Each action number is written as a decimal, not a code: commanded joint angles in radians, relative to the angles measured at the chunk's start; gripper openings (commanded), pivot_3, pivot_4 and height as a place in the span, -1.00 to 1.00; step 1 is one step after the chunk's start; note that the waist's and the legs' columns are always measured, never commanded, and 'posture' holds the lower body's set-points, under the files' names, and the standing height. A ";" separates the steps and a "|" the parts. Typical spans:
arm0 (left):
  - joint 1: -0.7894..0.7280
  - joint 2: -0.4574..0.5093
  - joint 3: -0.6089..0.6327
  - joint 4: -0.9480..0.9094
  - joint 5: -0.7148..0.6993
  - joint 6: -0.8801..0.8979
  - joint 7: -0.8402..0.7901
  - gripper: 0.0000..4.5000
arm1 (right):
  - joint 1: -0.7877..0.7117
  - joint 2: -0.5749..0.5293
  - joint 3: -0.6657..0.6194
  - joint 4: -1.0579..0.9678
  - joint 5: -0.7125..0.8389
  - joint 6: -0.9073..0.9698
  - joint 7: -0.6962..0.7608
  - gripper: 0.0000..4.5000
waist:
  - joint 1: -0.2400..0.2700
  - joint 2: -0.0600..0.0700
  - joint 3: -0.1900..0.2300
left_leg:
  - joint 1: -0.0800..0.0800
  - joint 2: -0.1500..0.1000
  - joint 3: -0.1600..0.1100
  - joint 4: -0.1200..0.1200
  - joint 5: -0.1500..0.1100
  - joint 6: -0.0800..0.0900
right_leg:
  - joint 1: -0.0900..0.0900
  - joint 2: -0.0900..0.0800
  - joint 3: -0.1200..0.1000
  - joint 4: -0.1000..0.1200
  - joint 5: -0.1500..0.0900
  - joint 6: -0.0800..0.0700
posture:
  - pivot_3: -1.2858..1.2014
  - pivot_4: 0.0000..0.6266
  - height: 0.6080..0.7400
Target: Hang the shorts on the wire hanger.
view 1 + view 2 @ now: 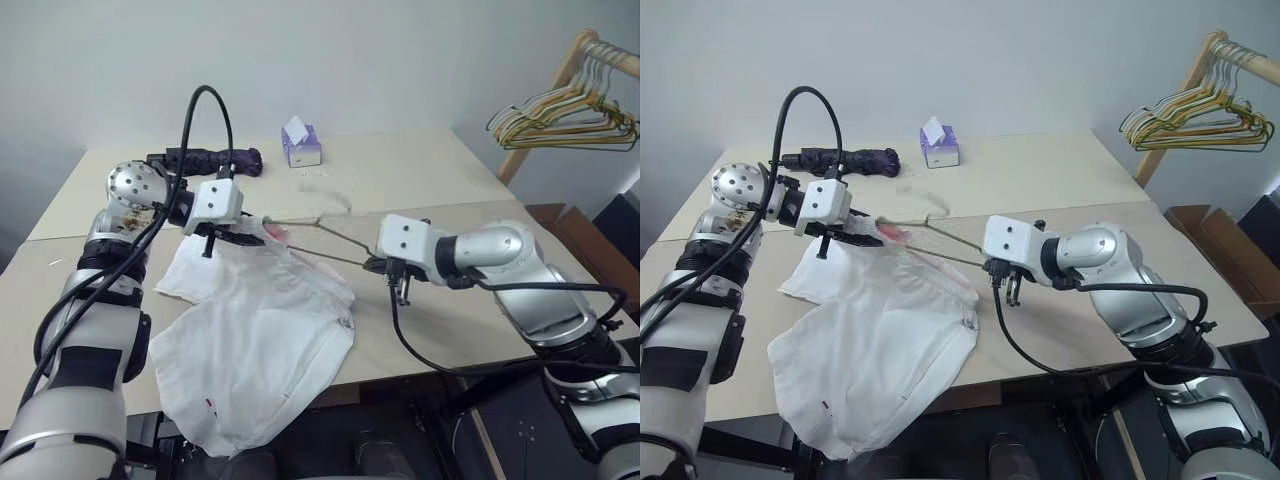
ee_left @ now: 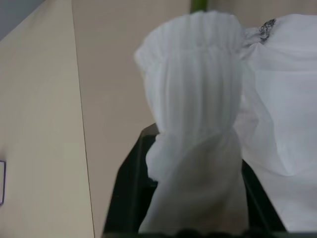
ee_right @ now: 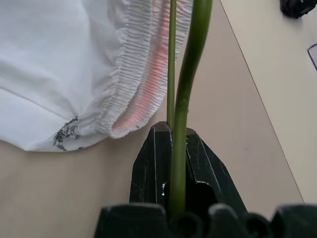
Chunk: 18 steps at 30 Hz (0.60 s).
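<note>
**Left eye view: one gripper closing on cloth, one clamped on wire**

Left gripper [image 1: 243, 232]: fingers still closing on a bunched fold of the shorts [image 1: 260, 345] at the gathered waistband. In the left wrist view the bunched band rises between the two black fingers [image 2: 130, 198] as a pleated white column.

Right gripper [image 1: 375, 263]: fingers pressed together on the wire hanger [image 1: 325, 238], two strands of thin olive wire running out from between them. In the right wrist view the wire stands straight up from the closed fingers [image 3: 153, 168], with the elastic waistband and its pink lining just beside it.

Shorts: white, mostly spread flat on the table [image 1: 420, 180] below and between the two grippers, the far edge lifted at the left gripper.

Wire hanger: spans from the right gripper across to the left gripper, its far end at the raised waistband.

Beyond the grippers on the table: purple tissue box [image 1: 301, 145]; dark folded umbrella [image 1: 205, 160]. Right of the right arm: coloured hangers [image 1: 565, 120] on a wooden rack [image 1: 560, 75].
</note>
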 commanded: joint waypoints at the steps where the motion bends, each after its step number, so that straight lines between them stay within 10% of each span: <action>1: -0.011 0.009 0.042 -0.014 -0.027 0.005 -0.019 -0.99 | -0.027 -0.014 -0.044 -0.034 0.045 0.010 0.022 -1.00 | -0.003 0.000 0.000 | 0.000 0.000 0.000 0.000 0.000 0.000 | 0.000 0.000 0.000 0.000 0.000 0.000 | -0.02 -1.00 1.00; 7: 0.012 0.013 0.065 -0.046 -0.035 0.050 -0.007 -1.00 | -0.022 -0.038 -0.066 -0.001 0.075 -0.007 0.039 -0.66 | -0.010 0.000 0.000 | 0.000 0.000 0.000 0.000 0.000 0.000 | 0.000 0.000 0.000 0.000 0.000 0.000 | -0.02 -1.00 1.00; 18: 0.098 0.037 0.116 -0.141 -0.070 0.174 -0.001 -1.00 | 0.224 -0.121 -0.302 0.081 0.122 0.023 -0.068 0.98 | -0.011 -0.001 0.000 | 0.000 0.000 -0.001 0.000 0.000 0.000 | 0.000 0.000 0.000 0.000 0.000 0.000 | -0.02 -1.00 1.00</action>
